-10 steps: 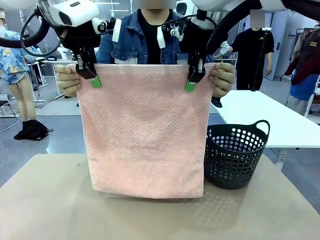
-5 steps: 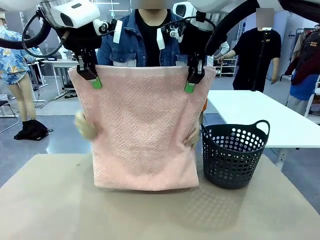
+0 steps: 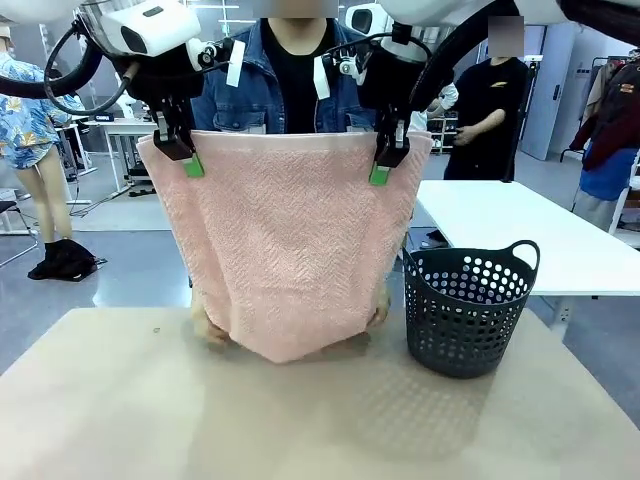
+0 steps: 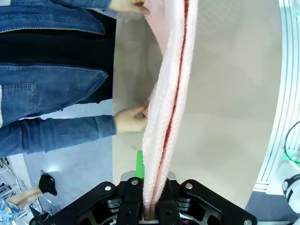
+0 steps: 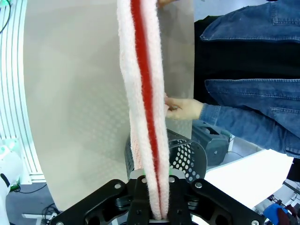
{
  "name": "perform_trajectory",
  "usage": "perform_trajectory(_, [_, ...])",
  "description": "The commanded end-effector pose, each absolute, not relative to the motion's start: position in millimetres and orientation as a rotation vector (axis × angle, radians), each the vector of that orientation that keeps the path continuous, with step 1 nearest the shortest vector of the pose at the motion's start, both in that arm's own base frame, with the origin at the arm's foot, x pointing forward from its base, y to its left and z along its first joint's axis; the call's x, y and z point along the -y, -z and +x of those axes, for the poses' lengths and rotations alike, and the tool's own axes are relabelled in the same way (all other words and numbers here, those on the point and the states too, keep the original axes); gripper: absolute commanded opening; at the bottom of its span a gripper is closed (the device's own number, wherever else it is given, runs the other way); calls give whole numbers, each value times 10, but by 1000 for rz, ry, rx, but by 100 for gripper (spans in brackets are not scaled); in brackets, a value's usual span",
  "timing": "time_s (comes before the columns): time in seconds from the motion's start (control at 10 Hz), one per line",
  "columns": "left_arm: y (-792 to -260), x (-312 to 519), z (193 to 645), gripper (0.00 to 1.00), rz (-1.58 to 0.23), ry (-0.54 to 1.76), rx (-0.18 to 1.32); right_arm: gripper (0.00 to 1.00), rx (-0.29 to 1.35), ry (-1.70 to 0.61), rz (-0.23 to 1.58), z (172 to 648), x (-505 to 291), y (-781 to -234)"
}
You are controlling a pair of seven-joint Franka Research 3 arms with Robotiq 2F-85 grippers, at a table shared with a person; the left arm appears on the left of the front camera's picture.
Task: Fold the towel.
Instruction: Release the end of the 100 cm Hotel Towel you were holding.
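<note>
One pale pink terry towel [image 3: 290,240], hung by its top corners above the table [image 3: 100,410], lower edge gathered near the tabletop in the person's hands [image 3: 210,326]. Left gripper [image 3: 190,160] pinching one top corner, fingers pressed tight on the cloth; right gripper [image 3: 381,168] pinching the other likewise. Likely light, soft, limp; probably grippy thanks to the fluffy pile, prone to sag between holds. Best taken at corners or along the smoother top band. Dark perforated basket [image 3: 470,310] just beside, on the table. No readable brand, label or writing.
</note>
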State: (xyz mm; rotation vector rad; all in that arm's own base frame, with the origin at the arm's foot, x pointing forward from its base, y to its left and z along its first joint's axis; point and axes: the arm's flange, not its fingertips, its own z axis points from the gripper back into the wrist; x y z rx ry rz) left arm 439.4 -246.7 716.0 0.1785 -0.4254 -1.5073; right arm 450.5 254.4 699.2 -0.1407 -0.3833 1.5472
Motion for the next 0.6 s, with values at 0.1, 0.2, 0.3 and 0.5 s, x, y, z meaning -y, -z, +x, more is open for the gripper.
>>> perform_trajectory(0.1, [-7181, 2448, 4386, 0, 181, 1505, 429, 0, 387, -1546, -144, 4491, -2537, -7015])
perform_trajectory(0.2, [-7181, 2448, 4386, 0, 181, 1505, 429, 0, 387, -1546, -144, 4491, -2537, -7015])
perform_trajectory(0.3, [-7181, 2448, 4386, 0, 181, 1505, 429, 0, 387, -1546, -144, 4491, -2537, -7015])
perform_trajectory(0.5, [-7181, 2448, 4386, 0, 181, 1505, 429, 0, 387, -1546, -144, 4491, -2537, -7015])
